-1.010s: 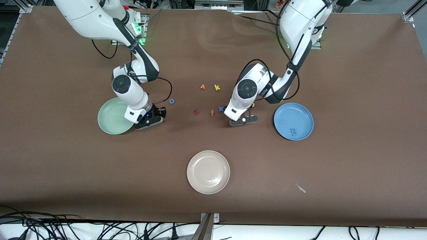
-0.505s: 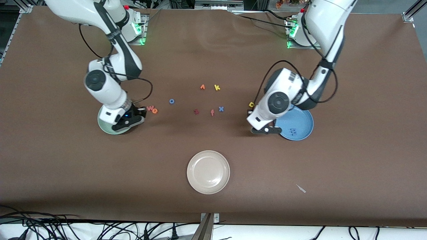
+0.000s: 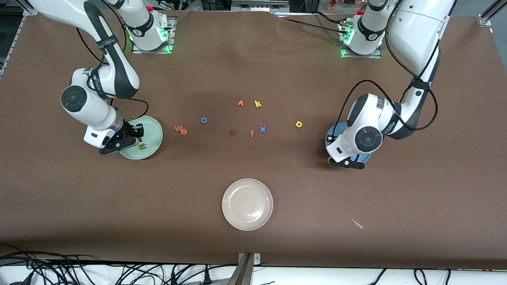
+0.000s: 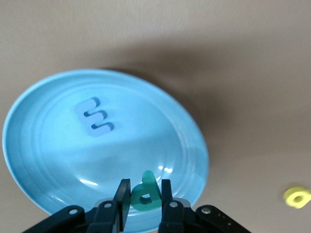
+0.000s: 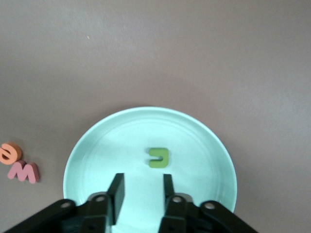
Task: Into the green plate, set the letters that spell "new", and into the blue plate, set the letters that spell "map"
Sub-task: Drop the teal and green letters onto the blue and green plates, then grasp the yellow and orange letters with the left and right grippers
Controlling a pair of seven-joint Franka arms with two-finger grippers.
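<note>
With the n and m already plated, the p is being gripped over the blue plate by the left gripper, the right gripper is being held open and empty over the green plate, and w, e and a are being left on the counter.

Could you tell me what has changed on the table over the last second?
The right gripper carried the green n to the green plate and let it go; its jaws now stand open over the plate. The left gripper swung from the loose letters to over the blue plate, jaws shut on the p. The m, w, e, a and white plate stayed put.
</note>
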